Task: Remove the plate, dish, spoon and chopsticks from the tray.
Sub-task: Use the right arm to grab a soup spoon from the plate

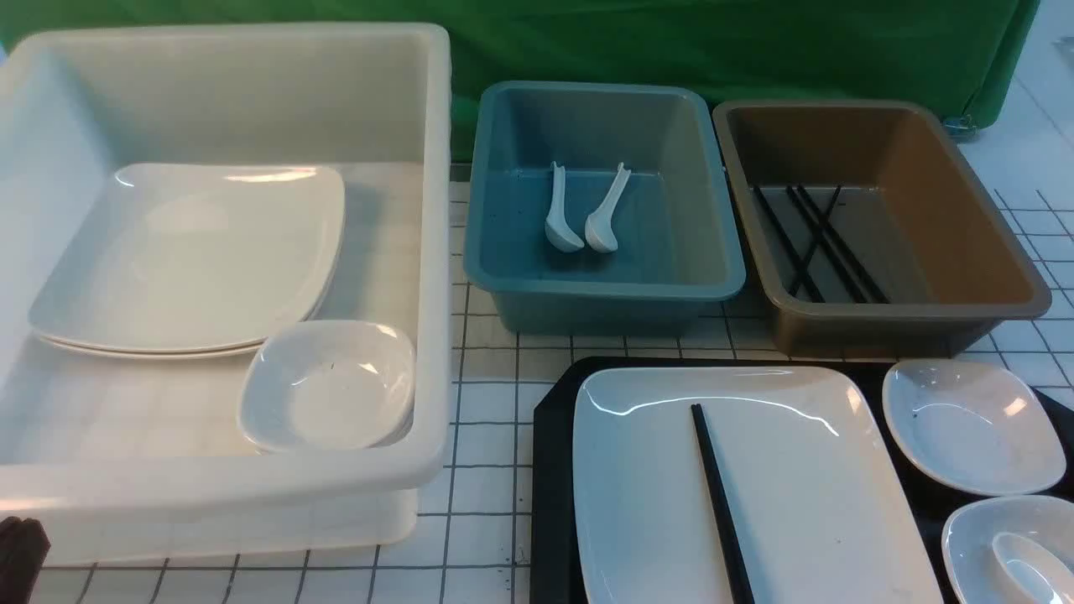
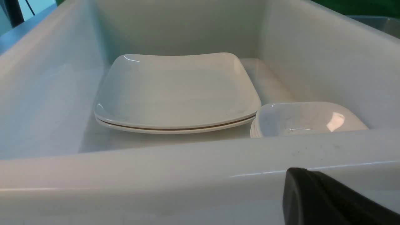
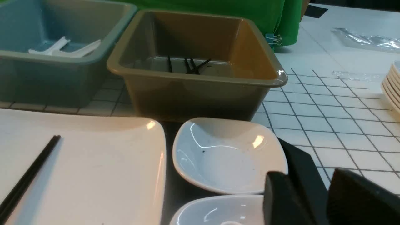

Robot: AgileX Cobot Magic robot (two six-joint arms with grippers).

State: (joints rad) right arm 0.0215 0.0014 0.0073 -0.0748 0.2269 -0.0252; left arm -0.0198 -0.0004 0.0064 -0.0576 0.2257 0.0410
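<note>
The chopsticks (image 1: 720,503) lie across the plate (image 1: 805,486) on the tray (image 1: 550,503), so I take them first, pinching both sticks together mid-length. My right fingers (image 3: 287,203) hang released beside the dish (image 3: 225,156). My left fingers (image 2: 312,200) are shut.

This looks like a robotics test bench staged as a dish-clearing station, not a real kitchen. A green cloth (image 1: 671,42) hangs as a backdrop, with a binder clip (image 3: 274,40) at its edge. The worktop (image 1: 487,403) is white and ruled with a dark square grid. Three plain plastic bins stand in a row, a white bin (image 1: 436,252), a blue bin (image 1: 604,289) and a brown bin (image 1: 906,315), with clean tableware sorted among them. A black tray (image 1: 550,470) lies just in front, and a stack of spare plates (image 3: 392,90) stands well apart.
</note>
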